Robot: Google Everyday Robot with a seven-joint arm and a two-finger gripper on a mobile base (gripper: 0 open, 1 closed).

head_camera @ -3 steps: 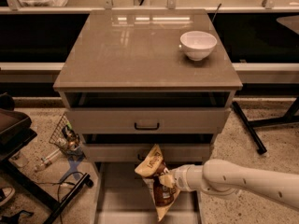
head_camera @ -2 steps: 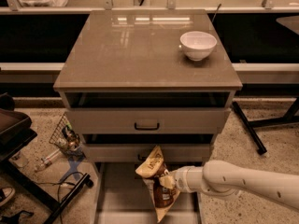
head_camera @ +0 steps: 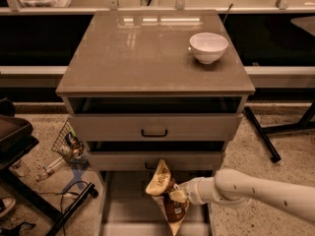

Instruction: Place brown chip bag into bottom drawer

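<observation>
Bottom centre of the frame: the gripper (head_camera: 181, 191) hangs over the open bottom drawer (head_camera: 129, 211), fingers clamped on the brown chip bag (head_camera: 166, 201). Placing is underway; next it likely needs lowering, then release.

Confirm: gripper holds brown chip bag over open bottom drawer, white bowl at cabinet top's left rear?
No: camera view shows the white bowl at the cabinet top's right rear. The gripper does hold the brown chip bag over the open bottom drawer.
</observation>
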